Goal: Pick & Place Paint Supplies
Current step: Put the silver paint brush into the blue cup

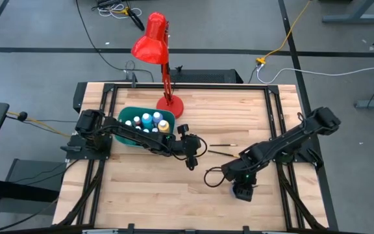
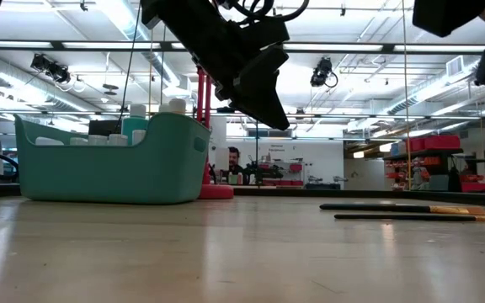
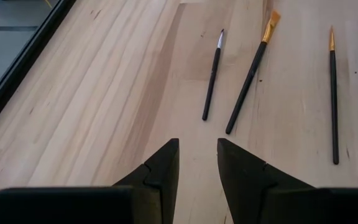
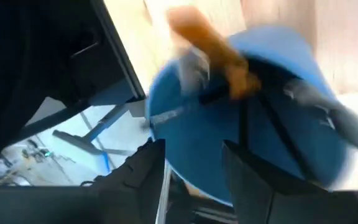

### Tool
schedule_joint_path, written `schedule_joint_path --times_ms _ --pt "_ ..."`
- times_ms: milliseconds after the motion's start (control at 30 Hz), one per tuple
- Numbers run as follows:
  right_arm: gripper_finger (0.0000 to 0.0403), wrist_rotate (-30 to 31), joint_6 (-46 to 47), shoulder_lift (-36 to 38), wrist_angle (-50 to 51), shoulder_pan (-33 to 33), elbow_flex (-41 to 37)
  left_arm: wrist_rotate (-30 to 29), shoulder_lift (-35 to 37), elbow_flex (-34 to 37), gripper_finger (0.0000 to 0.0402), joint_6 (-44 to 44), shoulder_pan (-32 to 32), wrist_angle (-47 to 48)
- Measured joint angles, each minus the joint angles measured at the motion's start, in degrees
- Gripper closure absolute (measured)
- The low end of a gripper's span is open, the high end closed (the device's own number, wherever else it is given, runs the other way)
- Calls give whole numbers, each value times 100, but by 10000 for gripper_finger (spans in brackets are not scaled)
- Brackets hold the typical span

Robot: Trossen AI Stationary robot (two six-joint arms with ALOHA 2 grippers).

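Three thin dark paintbrushes [image 3: 248, 78] lie flat on the wood; two show in the high view [image 1: 224, 144] and in the low view [image 2: 398, 206]. My left gripper [image 3: 197, 148] hovers open above the table, just short of them [image 1: 191, 161] [image 2: 269, 114]. My right gripper [image 4: 194, 146] is open over the small blue cup [image 4: 260, 124] near the table's front right [image 1: 235, 192]. Brushes [image 4: 210, 46] stand in the cup, heads up. The picture is blurred, and no touch shows. White-capped paint bottles [image 1: 151, 120] stand in the teal bin [image 1: 126, 116].
A red desk lamp [image 1: 153, 39] stands with its base [image 1: 170, 104] just behind the bin, and its head hangs over the far edge. The teal bin [image 2: 108, 168] sits left of centre. Bare wood lies at the table's near side. Black frame rails border the table.
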State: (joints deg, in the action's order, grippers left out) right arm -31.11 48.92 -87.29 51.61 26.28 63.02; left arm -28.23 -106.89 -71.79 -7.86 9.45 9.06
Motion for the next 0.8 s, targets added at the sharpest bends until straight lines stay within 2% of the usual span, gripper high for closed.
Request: schedule_joint_path --times_ms 167,433,567,700,800 --pt "238 547 -10 181 37 -2 9 0 0 0 288 4 -2 0" --pt "238 668 -158 657 232 -2 500 0 -5 0 288 13 -2 -2" --pt "238 1023 -798 985 331 -2 787 2 -5 0 288 13 -2 0" --pt "238 1758 -1926 1371 321 -2 947 2 -7 0 288 13 0 0" --pt "238 2559 -2731 1711 336 -5 957 4 -7 0 288 -40 0 0"
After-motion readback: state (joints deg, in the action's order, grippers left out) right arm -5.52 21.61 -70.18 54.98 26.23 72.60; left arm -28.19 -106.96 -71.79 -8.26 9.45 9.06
